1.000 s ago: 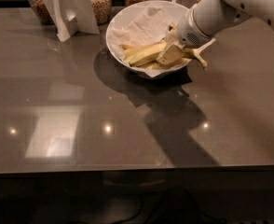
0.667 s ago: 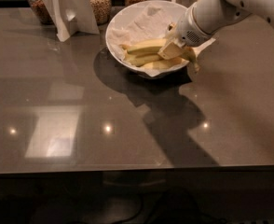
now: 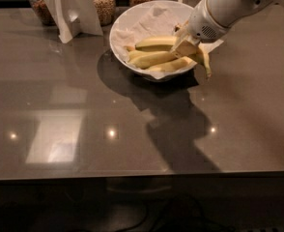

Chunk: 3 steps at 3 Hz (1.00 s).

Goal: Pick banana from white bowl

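At the far right of the table, over the right rim of the bowl, the robot's pale gripper (image 3: 185, 45) hangs at the end of a thick white arm (image 3: 229, 4) that slants in from the upper right corner. Its tip lies against the right end of the yellow bananas (image 3: 154, 58), and it is pinched on the fruit. The wide round glossy white bowl (image 3: 114, 37) sits on a smooth grey-brown tabletop (image 3: 132, 129), polished enough to carry small bright spots of light, a pale rectangular reflection at the near left, and the dark shadow of arm and bowl running toward the near edge. Along the far edge stand glass jars of grain (image 3: 103, 4), and to the left of the bowl a folded white card stand (image 3: 72, 8). Below the near edge the room is dark. The bananas lie inside the bowl on a crumpled white paper towel (image 3: 154, 18), toward its near side, stacked lengthwise from left to right, the topmost faintly green. One curved, dark-tipped end hangs out over the right rim, just below the gripper.
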Available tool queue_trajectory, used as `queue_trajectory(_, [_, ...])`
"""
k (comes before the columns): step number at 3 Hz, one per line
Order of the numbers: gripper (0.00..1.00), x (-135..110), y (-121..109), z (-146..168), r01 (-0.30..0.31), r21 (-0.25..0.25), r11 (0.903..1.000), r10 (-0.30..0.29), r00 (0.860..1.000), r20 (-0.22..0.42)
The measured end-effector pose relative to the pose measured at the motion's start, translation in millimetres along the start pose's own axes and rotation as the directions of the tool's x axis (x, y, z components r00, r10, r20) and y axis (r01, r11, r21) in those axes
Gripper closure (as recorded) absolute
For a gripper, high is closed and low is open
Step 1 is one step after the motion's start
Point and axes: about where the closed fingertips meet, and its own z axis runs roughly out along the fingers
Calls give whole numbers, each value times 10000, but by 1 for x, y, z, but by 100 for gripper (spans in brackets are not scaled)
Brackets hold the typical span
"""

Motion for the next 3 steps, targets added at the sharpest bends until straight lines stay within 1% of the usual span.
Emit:
queue_trajectory(1, [100, -9, 9, -23, 761, -280, 9967, -765, 9970, -117])
queue_trajectory(2, [100, -17, 21, -44, 1657, -728, 9835, -1668, 9859, -93])
queue_trajectory(3, [100, -22, 38, -68, 2622, -1259, 9568, -2646, 9644, -20])
